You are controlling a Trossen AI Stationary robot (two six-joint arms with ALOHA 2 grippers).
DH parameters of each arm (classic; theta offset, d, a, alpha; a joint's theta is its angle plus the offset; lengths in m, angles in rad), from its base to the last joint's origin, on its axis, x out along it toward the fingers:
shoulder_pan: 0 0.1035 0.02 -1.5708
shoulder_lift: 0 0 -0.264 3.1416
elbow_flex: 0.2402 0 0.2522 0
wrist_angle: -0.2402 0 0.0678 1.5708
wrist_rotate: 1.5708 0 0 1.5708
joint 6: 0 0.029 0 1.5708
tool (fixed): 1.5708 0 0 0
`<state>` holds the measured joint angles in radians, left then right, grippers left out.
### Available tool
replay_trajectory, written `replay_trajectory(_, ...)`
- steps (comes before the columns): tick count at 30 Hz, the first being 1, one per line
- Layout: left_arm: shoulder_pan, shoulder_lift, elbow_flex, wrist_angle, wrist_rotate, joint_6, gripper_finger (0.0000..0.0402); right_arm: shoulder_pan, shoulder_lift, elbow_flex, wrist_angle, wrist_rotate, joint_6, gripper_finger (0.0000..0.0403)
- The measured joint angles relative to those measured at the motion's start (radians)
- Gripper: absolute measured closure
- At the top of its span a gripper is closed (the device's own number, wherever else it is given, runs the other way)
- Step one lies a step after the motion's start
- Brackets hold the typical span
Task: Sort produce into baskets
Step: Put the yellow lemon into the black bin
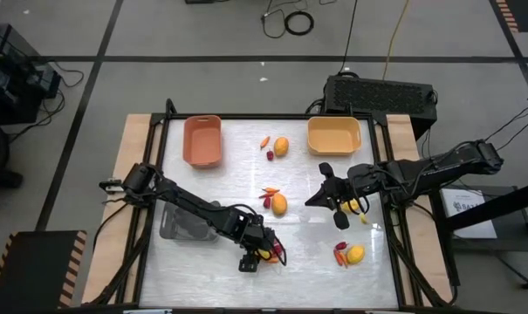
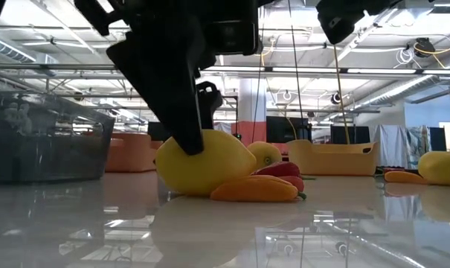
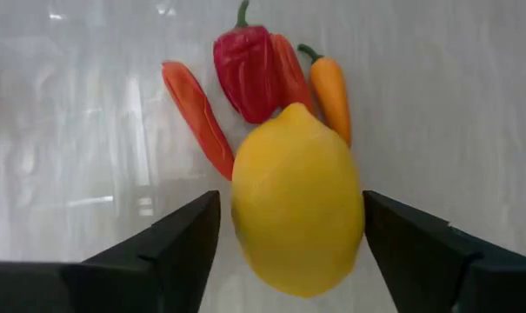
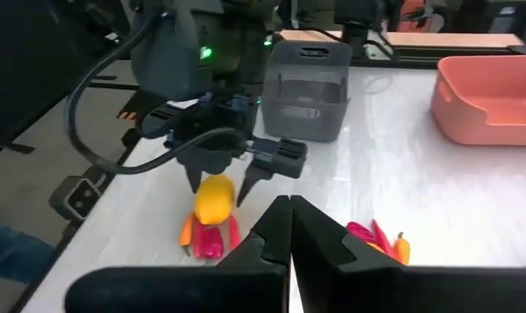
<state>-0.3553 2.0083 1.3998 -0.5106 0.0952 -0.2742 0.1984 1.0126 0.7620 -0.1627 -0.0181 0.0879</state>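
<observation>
Left wrist view shows the left gripper [image 3: 289, 248] spread wide around a yellow lemon [image 3: 297, 200], one dark finger [image 3: 171, 243] on each side with a sliver of table visible between each finger and the fruit, so it brackets the lemon without clamping it. Just beyond the lemon, touching it, lie a red pepper [image 3: 245, 74], a slim orange pepper [image 3: 330, 91] and a flat orange-red pepper piece [image 3: 197, 117]. Seen from above, this gripper [image 1: 262, 253] is near the front edge, with the grey basket [image 1: 181, 225] to its left, partly under its arm. The right gripper [image 1: 331, 199] is clenched with nothing in it, hovering with a second lemon [image 1: 279, 204] to one side and the yellow-orange basket [image 1: 333, 135] beyond. The salmon basket [image 1: 202, 139] sits far off.
</observation>
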Motion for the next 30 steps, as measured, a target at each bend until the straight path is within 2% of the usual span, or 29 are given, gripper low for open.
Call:
replay_trajectory(10, 0.017, 0.008, 0.000, 0.009, 0.009, -0.009, 0.0172, 0.000, 0.000, 0.000, 0.000, 0.021, -0.022, 0.0403)
replay_trajectory(16, 0.043, -0.094, -0.001, -0.060, -0.008, -0.009, 0.0183, -0.001, 0.000, 0.000, -0.001, 0.023, -0.037, 0.0403)
replay_trajectory(20, 0.055, -0.201, -0.001, -0.182, -0.053, -0.017, 0.0184, -0.001, 0.000, -0.001, 0.003, 0.023, -0.052, 0.0403)
replay_trajectory(30, 0.039, -0.460, -0.030, -0.618, -0.187, -0.220, 0.0185, -0.003, 0.000, -0.001, 0.025, 0.023, -0.052, 0.0403)
